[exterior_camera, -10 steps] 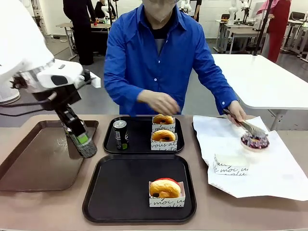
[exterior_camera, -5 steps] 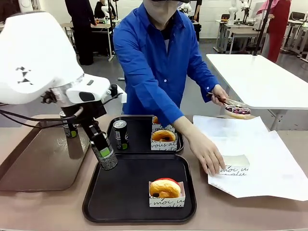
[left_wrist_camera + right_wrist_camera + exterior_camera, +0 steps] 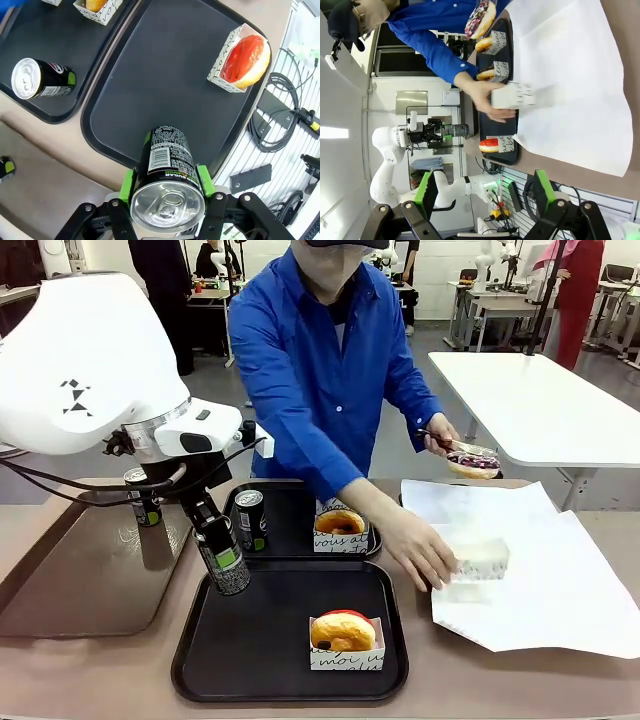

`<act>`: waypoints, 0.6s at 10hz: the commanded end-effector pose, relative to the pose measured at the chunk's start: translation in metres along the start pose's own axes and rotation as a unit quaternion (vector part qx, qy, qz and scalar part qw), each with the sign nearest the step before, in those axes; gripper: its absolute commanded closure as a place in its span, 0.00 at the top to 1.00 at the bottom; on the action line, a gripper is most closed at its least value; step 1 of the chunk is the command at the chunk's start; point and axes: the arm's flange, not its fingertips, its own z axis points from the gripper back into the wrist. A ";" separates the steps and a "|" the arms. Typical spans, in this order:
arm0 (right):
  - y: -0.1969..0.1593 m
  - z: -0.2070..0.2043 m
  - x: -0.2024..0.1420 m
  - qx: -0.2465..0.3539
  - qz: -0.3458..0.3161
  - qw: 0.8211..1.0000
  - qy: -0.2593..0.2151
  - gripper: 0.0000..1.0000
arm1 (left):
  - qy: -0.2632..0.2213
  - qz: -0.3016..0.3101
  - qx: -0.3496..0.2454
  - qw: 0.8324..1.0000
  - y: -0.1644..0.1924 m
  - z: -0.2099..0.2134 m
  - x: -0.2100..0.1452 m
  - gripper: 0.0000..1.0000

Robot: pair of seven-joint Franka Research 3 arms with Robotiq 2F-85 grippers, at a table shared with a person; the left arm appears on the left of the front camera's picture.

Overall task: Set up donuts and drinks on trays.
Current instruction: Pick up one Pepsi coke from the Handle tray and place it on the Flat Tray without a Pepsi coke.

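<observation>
Black and green, the left gripper holds a dark can tight between its two pads. The can is tipped a little and hangs over the left edge of the near tray. I cannot tell if it touches the tray.

A red donut sits in a small white box on the right part of the near tray. The far tray lies just behind the near one. A second can stands up on its left side, and a golden donut sits in a box on its right side. A third can stands at the back of the brown tray, to the left.

A person in a blue shirt leans over the table. One hand grips an empty white box above the white paper. The other hand holds tongs with a sprinkle donut up in the air.

The right gripper has its pads wide apart with nothing between them.
</observation>
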 end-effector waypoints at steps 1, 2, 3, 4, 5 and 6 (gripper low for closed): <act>0.000 0.001 -0.001 0.009 0.003 1.000 0.000 1.00 | -0.006 -0.002 0.003 1.000 -0.001 0.003 -0.005 0.58; 0.000 0.001 -0.001 0.009 0.003 1.000 0.000 1.00 | -0.006 -0.002 0.003 1.000 -0.001 0.003 -0.005 0.58; 0.000 0.001 -0.001 0.009 0.003 1.000 0.000 1.00 | -0.006 -0.002 0.003 1.000 -0.001 0.003 -0.005 0.58; 0.000 0.001 -0.001 0.009 0.003 1.000 0.000 1.00 | 0.000 0.000 0.001 1.000 -0.001 0.001 -0.002 0.58; 0.000 0.001 -0.001 0.009 0.003 1.000 0.000 1.00 | -0.015 0.006 0.001 1.000 0.003 -0.004 0.005 0.58; 0.000 0.001 -0.001 0.009 0.003 1.000 0.000 1.00 | 0.064 -0.002 0.017 0.998 -0.006 0.003 -0.009 0.58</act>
